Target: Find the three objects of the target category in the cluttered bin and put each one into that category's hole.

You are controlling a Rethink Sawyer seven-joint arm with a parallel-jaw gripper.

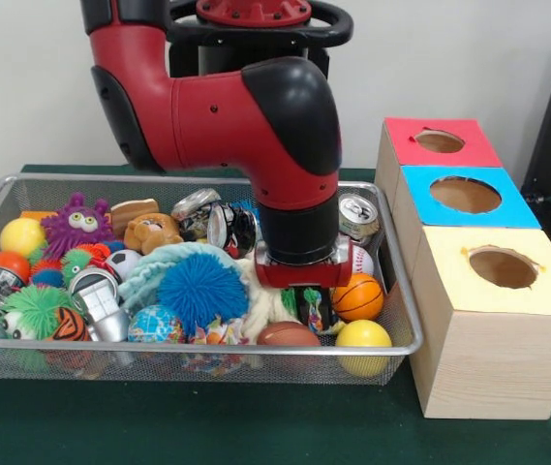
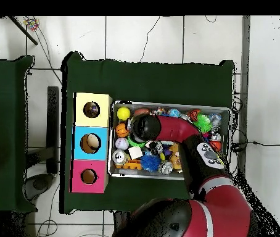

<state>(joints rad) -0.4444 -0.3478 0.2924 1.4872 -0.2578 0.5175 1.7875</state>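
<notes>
My gripper (image 1: pixel 306 298) is down inside the wire mesh bin (image 1: pixel 406 320), near its right end, and the clutter hides its lower part. Beside it sit a small basketball (image 1: pixel 358 295), a baseball (image 1: pixel 363 260), a brown football (image 1: pixel 288 334) and a yellow ball (image 1: pixel 363 334). Just left of it lies a blue spiky ball (image 1: pixel 200 291). A drink can (image 1: pixel 357 215) stands behind the wrist. From overhead, the arm's black wrist (image 2: pixel 145 128) covers the gripper at the end of the bin (image 2: pixel 170 104) next to the boxes.
Three wooden boxes with round holes stand beside the bin: a red top (image 1: pixel 440 141), a blue top (image 1: pixel 464 195) and a yellow top (image 1: pixel 501 267). Further into the bin are a purple plush monster (image 1: pixel 78 223), a teddy head (image 1: pixel 151 232), more cans (image 1: pixel 96 300) and a green fuzzy ball (image 1: pixel 33 308).
</notes>
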